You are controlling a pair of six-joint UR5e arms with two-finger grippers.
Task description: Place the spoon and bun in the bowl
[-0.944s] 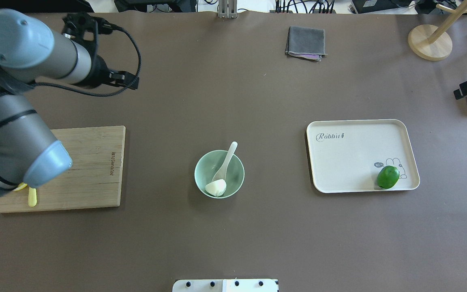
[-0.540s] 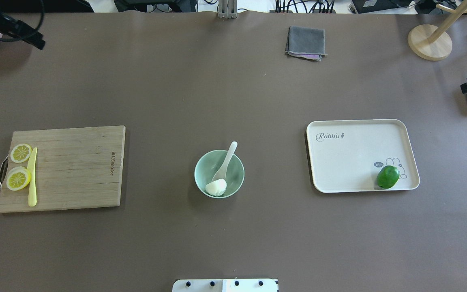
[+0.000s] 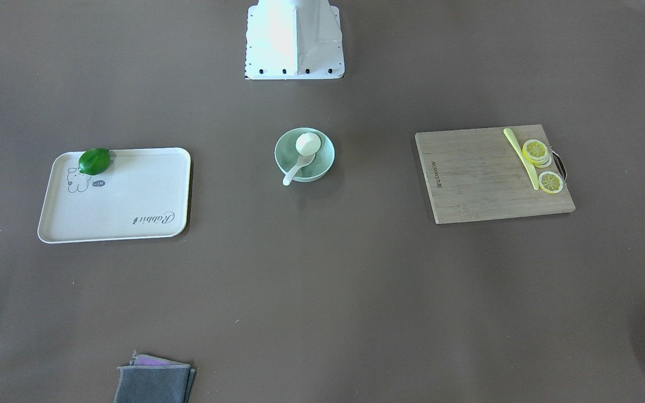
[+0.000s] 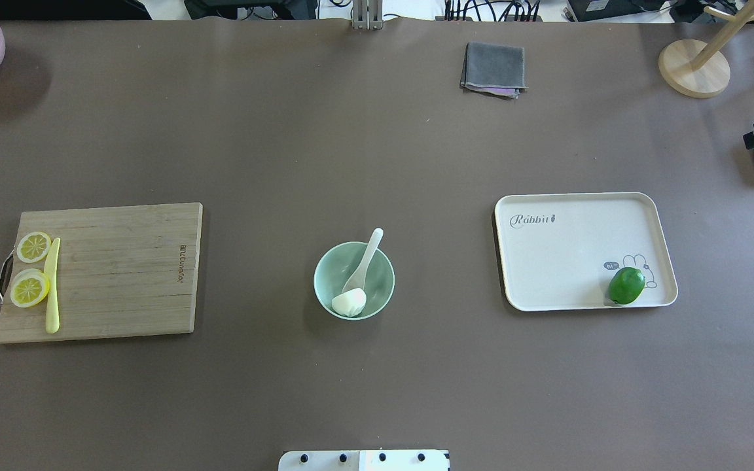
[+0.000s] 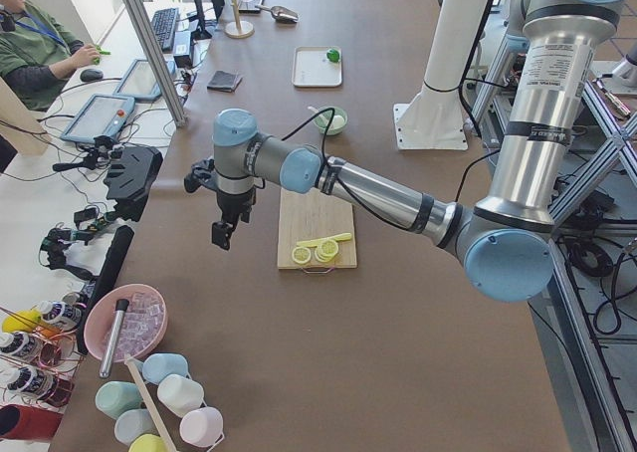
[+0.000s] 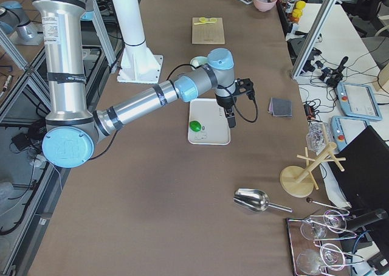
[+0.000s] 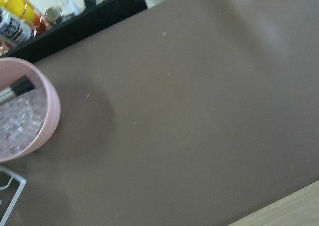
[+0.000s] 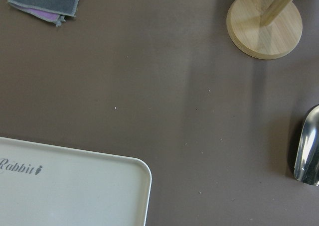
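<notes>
- The bowl (image 4: 382,280) stands mid-table, between the cutting board (image 4: 122,275) and the tray (image 4: 567,261), well apart from both.
- The bun (image 4: 349,302) lies inside the bowl against the wall nearest the robot.
- The spoon (image 4: 365,261) has its scoop down in the bowl, touching or just beside the bun. Its handle leans on the far rim and pokes out over it.
- With both pieces in the bowl, the task looks done and nothing seems left to fetch.
- The left gripper (image 5: 221,235) hangs above bare table beyond the cutting board's end, far from the bowl. It shows only in the side view, its jaws wide open and empty.
- The right gripper (image 6: 231,119) hangs near the tray's far edge. Its opening cannot be told.
- Handling, as a judgement: the spoon looks hard, glossy and slippery, and likely chips if dropped. The free handle end above the rim is the place to pinch it.
- The bun looks light and soft, so it wants a gentle squeeze across its round sides, not on the pleated top.
- The bowl's smooth wall offers little purchase, and it may slide if nudged.
</notes>
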